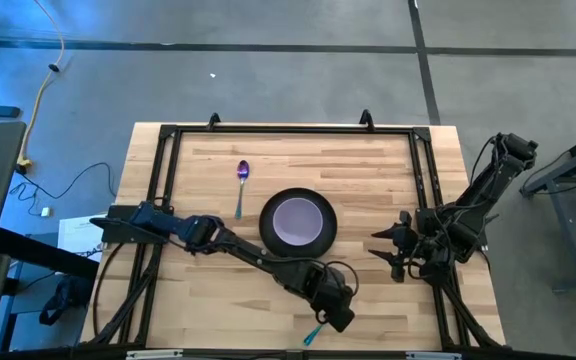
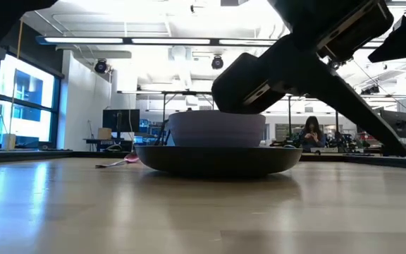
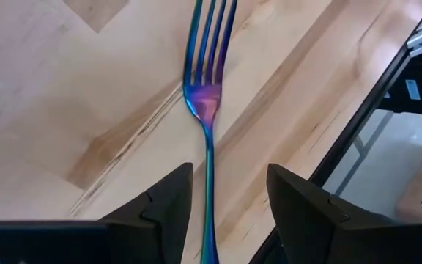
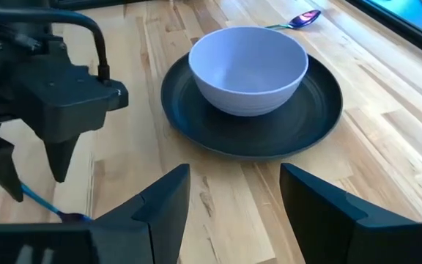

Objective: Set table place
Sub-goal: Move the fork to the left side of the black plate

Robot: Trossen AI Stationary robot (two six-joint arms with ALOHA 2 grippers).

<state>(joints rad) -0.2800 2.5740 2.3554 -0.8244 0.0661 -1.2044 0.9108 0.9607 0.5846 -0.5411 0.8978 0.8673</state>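
A teal-handled fork (image 3: 209,95) lies flat on the table (image 1: 368,160) near its front edge, its handle end (image 1: 312,334) showing past my left gripper. My left gripper (image 3: 229,169) hovers over the fork, open and pointing steeply down. One finger stands on either side of the handle without touching it. A lavender bowl (image 4: 247,66) sits inside the dark grey plate (image 4: 299,117) at the table's middle. A purple-headed spoon (image 1: 241,183) lies left of the plate. My right gripper (image 1: 380,252) waits open to the right of the plate.
The table's black frame edge (image 3: 357,125) runs close beside the fork. Bare wood lies between the plate and the right gripper (image 4: 234,170). The left arm crosses the table in front of the plate (image 1: 268,238). A person sits far off in the room (image 2: 310,130).
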